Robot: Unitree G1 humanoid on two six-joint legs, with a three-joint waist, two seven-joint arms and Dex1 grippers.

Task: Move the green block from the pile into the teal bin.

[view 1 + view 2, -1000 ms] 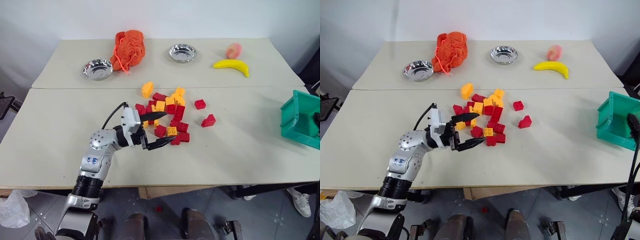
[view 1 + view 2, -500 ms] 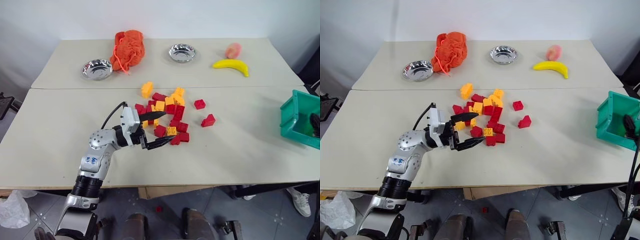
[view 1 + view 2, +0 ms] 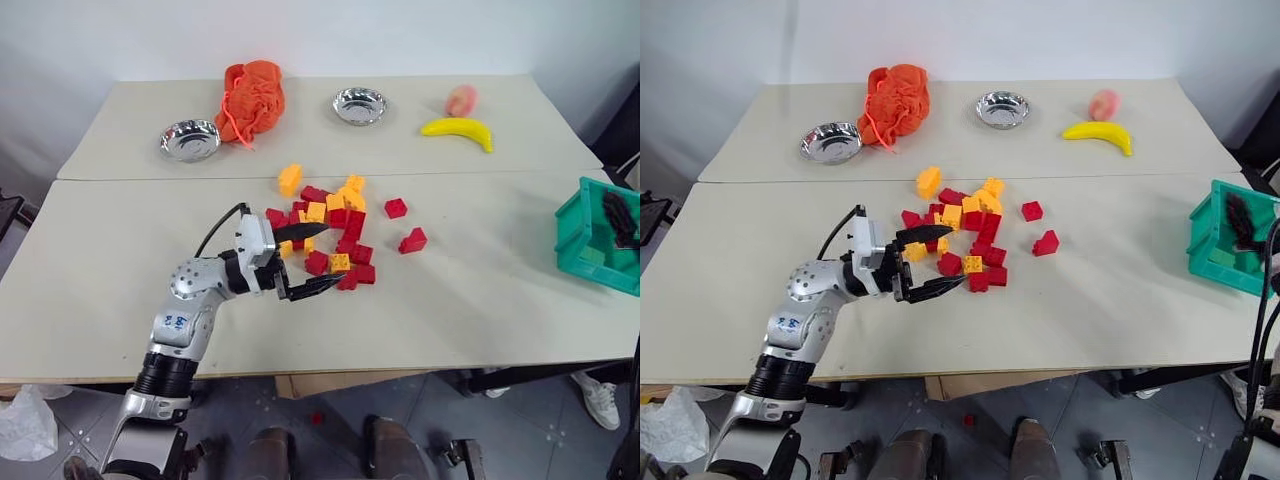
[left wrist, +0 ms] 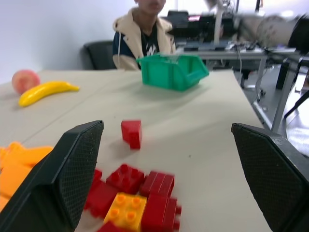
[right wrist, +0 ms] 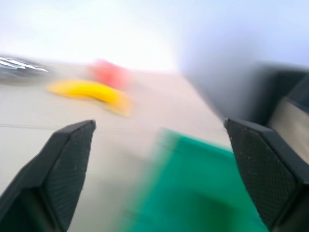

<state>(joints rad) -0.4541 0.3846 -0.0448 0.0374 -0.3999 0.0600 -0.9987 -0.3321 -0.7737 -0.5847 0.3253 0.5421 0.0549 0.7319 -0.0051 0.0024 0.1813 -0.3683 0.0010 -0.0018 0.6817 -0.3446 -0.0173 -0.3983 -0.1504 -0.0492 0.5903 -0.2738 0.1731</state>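
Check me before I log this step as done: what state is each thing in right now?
left hand: open, empty, beside the pile.
right hand: open, empty, over the teal bin.
green block: seemingly lying inside the teal bin.
teal bin: upright, at the table's right edge.
pile: loose, red and yellow bricks.
left steel bowl: upright, empty.
right steel bowl: upright, empty.

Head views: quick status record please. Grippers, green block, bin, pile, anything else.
left gripper: open, empty, at the pile's near side
right gripper: open, empty, over the teal bin
green block: lighter green piece inside the bin, probably it
pile: red and yellow bricks, mid-table
far table: steel bowls, orange net bag, banana, peach
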